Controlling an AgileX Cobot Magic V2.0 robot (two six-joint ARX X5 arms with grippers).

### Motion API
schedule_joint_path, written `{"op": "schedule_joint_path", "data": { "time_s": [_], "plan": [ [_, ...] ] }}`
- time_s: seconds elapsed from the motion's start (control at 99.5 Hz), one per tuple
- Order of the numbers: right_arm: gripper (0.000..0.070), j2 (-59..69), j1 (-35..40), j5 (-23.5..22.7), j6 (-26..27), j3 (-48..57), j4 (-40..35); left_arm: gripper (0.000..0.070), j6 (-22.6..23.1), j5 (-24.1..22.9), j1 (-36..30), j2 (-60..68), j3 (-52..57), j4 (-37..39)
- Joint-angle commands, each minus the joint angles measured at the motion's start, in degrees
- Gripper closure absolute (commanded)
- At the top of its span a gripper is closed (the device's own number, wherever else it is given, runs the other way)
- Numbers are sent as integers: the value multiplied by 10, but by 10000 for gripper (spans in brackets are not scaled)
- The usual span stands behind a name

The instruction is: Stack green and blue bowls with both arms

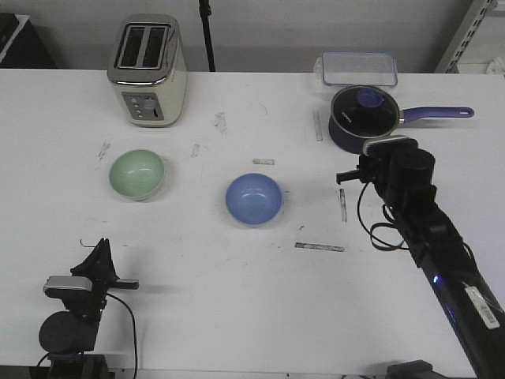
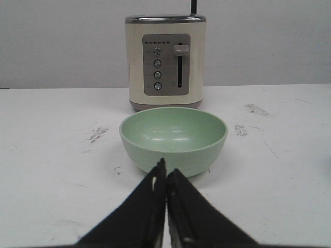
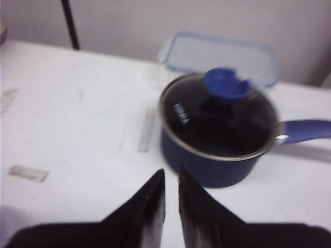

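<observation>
The left gripper (image 2: 166,173) has its fingers pressed together at the tips and holds nothing; it sits low near the front-left corner of the white table (image 1: 237,300), pointing straight at the green bowl (image 2: 174,138). In the left wrist view the fingertips overlap the lower part of the bowl's near wall, with bare tabletop on both sides of it. The right gripper (image 3: 170,178) is almost closed, a thin slit between its fingers, and also empty. It hangs over the right side of the table, near the dark blue saucepan (image 3: 217,129), whose glass lid carries a blue knob and whose handle runs off towards the table's right edge.

From the front, the green bowl (image 1: 137,174) rests upright left of centre, and the blue bowl (image 1: 254,199) rests upright near the middle, well apart from it. Open tabletop lies between the two bowls and in front of them, marked only by scuffs and bits of tape. The cream toaster (image 1: 147,69) stands behind the green bowl close to the far edge. A clear lidded container (image 1: 357,69) sits at the far edge behind the saucepan. The right arm (image 1: 426,229) stretches from the front-right corner.
</observation>
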Motion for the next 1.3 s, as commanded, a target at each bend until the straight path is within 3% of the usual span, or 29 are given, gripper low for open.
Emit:
{"op": "schedule_joint_path", "data": {
  "time_s": [0.0, 0.151, 0.311, 0.492, 0.633, 1.025, 1.286],
  "plan": [
    [662, -19, -8, 0, -22, -25, 30, 699, 7, -2, 0, -1, -13, 9],
    [682, -90, -50, -10, -22, -108, 64, 699, 7, -2, 0, -1, -13, 9],
    [685, -170, -99, -66, -18, -189, 120, 699, 7, -2, 0, -1, -13, 9],
    [685, -258, -128, -84, 32, -265, 167, 699, 7, -2, 0, -1, -13, 9],
    [685, -325, -131, -82, 60, -311, 167, 699, 7, -2, 0, -1, -13, 9],
    [685, -483, -129, -75, 60, -390, 148, 699, 7, -2, 0, -1, -13, 9],
    [685, -549, -128, -75, 60, -399, 85, 699, 7, -2, 0, -1, -13, 9]
  ]
}}
